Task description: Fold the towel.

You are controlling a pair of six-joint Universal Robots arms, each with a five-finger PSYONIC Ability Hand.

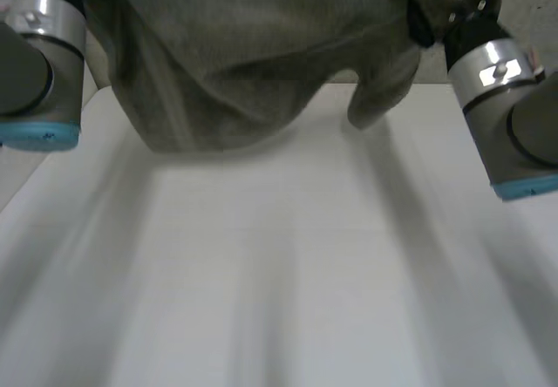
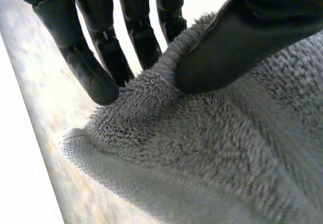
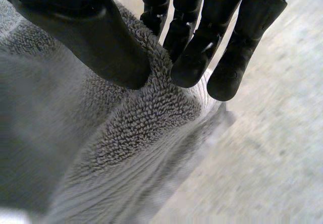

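A grey-brown terry towel (image 1: 253, 64) hangs lifted above the white table (image 1: 288, 274), sagging in the middle between both arms. In the left wrist view my left hand (image 2: 222, 52) pinches a corner of the towel (image 2: 212, 148) between thumb and fingers (image 2: 96, 77). In the right wrist view my right hand (image 3: 101, 37) pinches the other top corner of the towel (image 3: 146, 118), thumb on one side, fingers (image 3: 194, 62) on the other. The towel's lower edge hangs just above the far part of the table.
The left arm (image 1: 39, 64) and right arm (image 1: 514, 117) frame the towel at either side. The white table stretches bare toward the camera. A white wall strip shows at the left edge (image 1: 13, 173).
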